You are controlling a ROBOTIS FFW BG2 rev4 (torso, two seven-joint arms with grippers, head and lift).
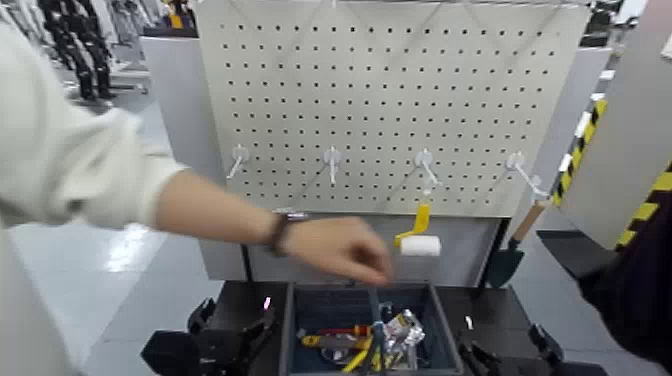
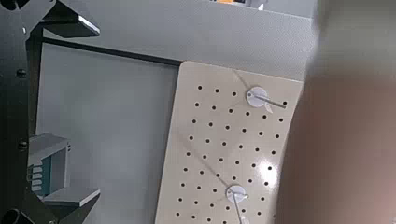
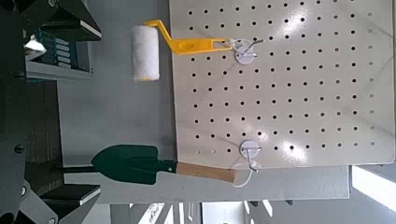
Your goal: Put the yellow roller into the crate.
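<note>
Both pincers sit parked low beside the crate point(image 1: 445, 330), left pincer point(image 1: 235, 335) and right pincer point(image 1: 500, 358); both are open. Above and beyond them, the yellow roller point(image 1: 419, 238) hangs on the pegboard point(image 1: 390, 90), a person's hand point(image 1: 340, 250) just beside it.

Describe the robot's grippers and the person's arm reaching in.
The left gripper and right gripper are matte black and angular with blocky fingers. Each wrist view shows part of the grey crate beyond the fingers. The person's hand is bare, with a dark wristwatch and a loose white sleeve.
</note>
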